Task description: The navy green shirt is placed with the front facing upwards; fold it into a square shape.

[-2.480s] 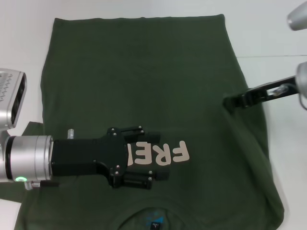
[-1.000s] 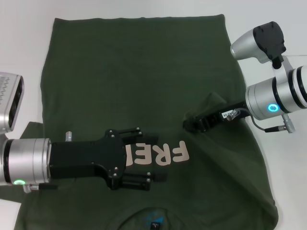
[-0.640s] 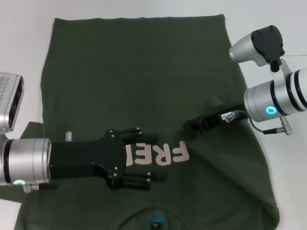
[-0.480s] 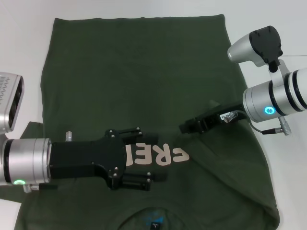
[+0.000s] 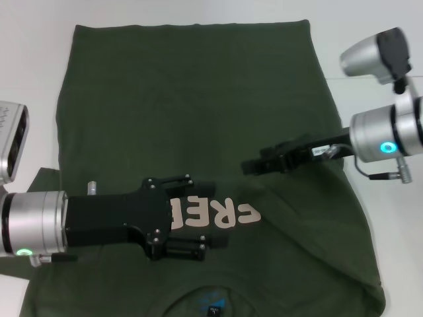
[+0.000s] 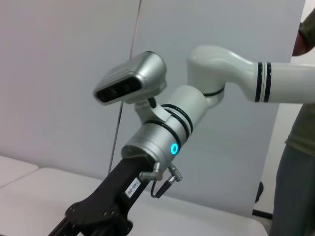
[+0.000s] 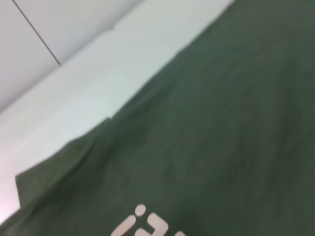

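Note:
The navy green shirt (image 5: 192, 99) lies front up on the white table, its neck and blue label (image 5: 213, 305) at the near edge. The pale letters (image 5: 225, 212) show partly. My left gripper (image 5: 218, 214) is open and hangs above the chest over the start of the letters. My right gripper (image 5: 248, 166) reaches in from the right and is opening over the shirt's right side, which is pulled inward as a flap over the last letter. The right wrist view shows green cloth (image 7: 221, 123) and letter tops (image 7: 142, 223). The left wrist view shows the right arm (image 6: 162, 142).
The white table (image 5: 33, 66) shows bare to the left, far side and right of the shirt. The shirt's left sleeve (image 5: 41, 181) sticks out beside my left wrist. A person (image 6: 300, 147) stands behind the table in the left wrist view.
My right gripper has come in from the shirt's right edge toward the middle, dragging that side over part of the last letter. Its wrist has just shifted right and up. The left gripper has stayed put.

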Robot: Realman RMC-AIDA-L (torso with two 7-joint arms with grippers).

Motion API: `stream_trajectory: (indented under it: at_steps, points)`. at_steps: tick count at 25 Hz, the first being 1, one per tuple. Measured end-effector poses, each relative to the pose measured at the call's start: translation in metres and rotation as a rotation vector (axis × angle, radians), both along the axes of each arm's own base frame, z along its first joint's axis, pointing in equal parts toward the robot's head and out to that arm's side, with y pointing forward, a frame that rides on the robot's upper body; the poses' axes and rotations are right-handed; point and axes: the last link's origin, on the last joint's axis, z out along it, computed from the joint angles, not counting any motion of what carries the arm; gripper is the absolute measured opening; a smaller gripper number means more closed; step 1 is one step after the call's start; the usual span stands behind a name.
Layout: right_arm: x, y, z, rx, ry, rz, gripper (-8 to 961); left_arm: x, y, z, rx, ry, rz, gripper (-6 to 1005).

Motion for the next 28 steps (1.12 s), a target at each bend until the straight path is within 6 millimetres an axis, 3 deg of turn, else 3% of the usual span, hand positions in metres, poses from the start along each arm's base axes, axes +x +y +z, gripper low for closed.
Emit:
stream_trajectory:
  at_steps: [5, 10, 13, 16, 20, 28]
  points:
    - [0.014, -0.011, 0.022, 0.049, 0.091, 0.075, 649, 0.000, -0.001, 0.002, 0.006, -0.018, 0.007, 875]
    - [0.040, -0.032, 0.041, 0.134, 0.170, 0.189, 730, 0.000, 0.000, 0.002, 0.008, -0.027, 0.020, 874]
    - [0.057, -0.054, 0.047, 0.176, 0.186, 0.297, 914, 0.000, 0.001, 0.003, 0.018, -0.042, 0.032, 874]
    - [0.072, -0.075, 0.046, 0.222, 0.180, 0.386, 919, -0.002, 0.003, 0.007, 0.037, -0.065, 0.067, 874]
    - [0.087, -0.092, 0.045, 0.242, 0.191, 0.381, 925, -0.007, 0.009, 0.011, 0.036, -0.076, 0.156, 875]
    - [0.086, -0.126, 0.038, 0.097, 0.204, 0.593, 931, -0.021, 0.018, 0.012, 0.009, -0.039, 0.352, 874]
